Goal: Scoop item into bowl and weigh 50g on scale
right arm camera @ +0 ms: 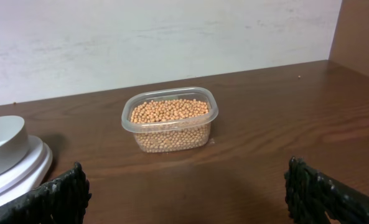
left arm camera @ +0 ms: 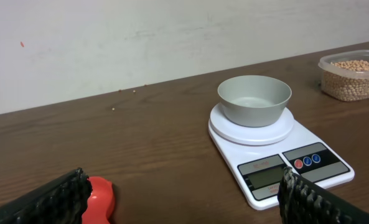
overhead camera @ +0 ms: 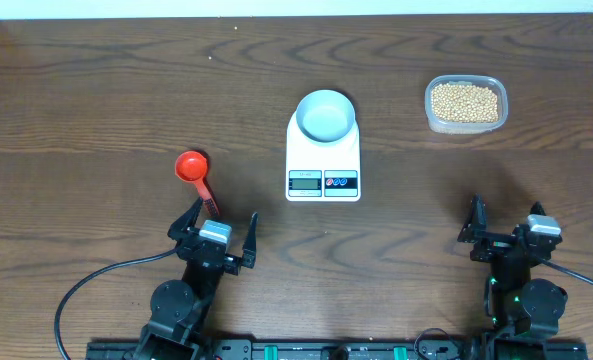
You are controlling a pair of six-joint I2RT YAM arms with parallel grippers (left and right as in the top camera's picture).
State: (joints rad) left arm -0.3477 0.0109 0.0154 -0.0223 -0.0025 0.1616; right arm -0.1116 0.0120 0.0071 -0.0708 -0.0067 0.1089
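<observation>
The pale grey-green bowl [overhead camera: 325,114] stands empty on the white scale [overhead camera: 323,160] at the table's middle, and also shows in the left wrist view as the bowl [left arm camera: 254,99] on the scale [left arm camera: 277,155]. The tan beans [overhead camera: 465,102] fill a clear plastic tub at the back right, seen as beans [right arm camera: 170,118] ahead in the right wrist view. My left gripper [overhead camera: 225,215] is open at the front left, empty, with a red scoop [overhead camera: 192,168] just beyond its left finger. Far from the tub, at the front right, my right gripper [overhead camera: 505,212] is open and empty.
The red scoop [left arm camera: 100,198] lies on the wood beside my left finger, its handle pointing toward the arm. A few stray specks lie near the back wall [left arm camera: 128,91]. A raised wooden side [right arm camera: 358,31] borders the table's right end.
</observation>
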